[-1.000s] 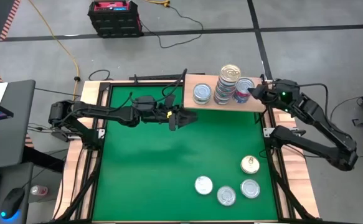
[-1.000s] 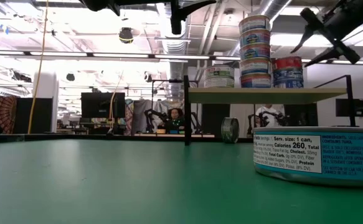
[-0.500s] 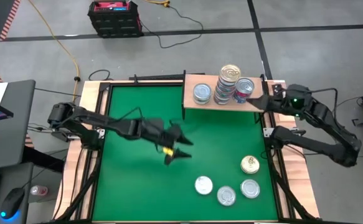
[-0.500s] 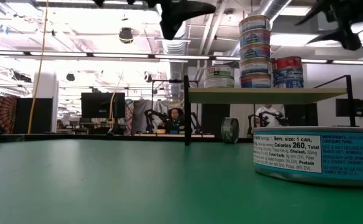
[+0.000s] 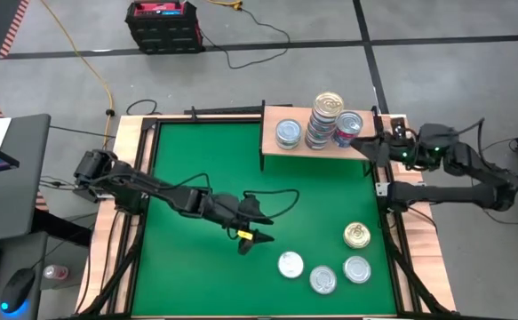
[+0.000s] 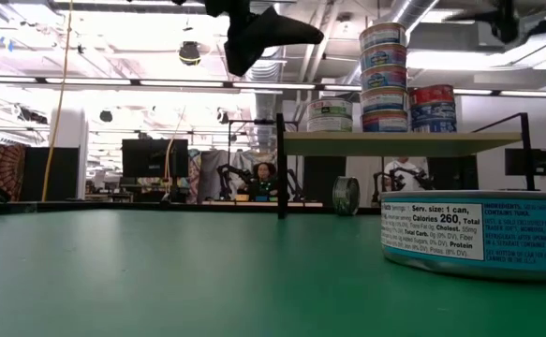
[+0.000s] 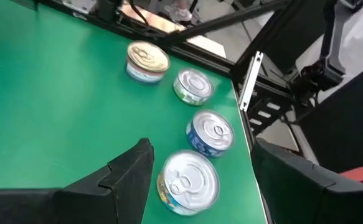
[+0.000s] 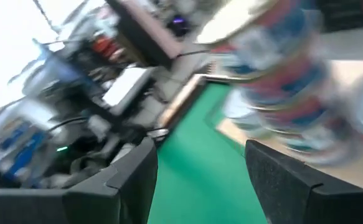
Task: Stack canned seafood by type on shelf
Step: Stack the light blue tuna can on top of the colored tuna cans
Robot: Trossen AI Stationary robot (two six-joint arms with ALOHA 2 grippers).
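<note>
Since the earlier frame, left end effector point(image 5: 250, 238) had swung from the shelf point(image 5: 322, 142) toward four cans point(image 5: 290, 264) on the counter point(image 5: 196, 178), fingers apart, empty. Next: descend, grasp nearest can. Right end effector point(image 5: 371, 145) rose and turned, apart.

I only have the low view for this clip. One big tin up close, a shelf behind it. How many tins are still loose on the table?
Observer: Four tins, in a cluster at the table's near right, by the high view.
Operator: That dark thing at the top, which arm is it?
Observer: The left gripper, open, above the mat just left of that cluster.
Operator: Is it lined up on a tin?
Observer: The left wrist view shows the silver-lidded tin between its fingers, not touched.
Operator: And the right arm?
Observer: The right gripper is open and empty, at the shelf's right end beside the red-labelled tins.
</note>
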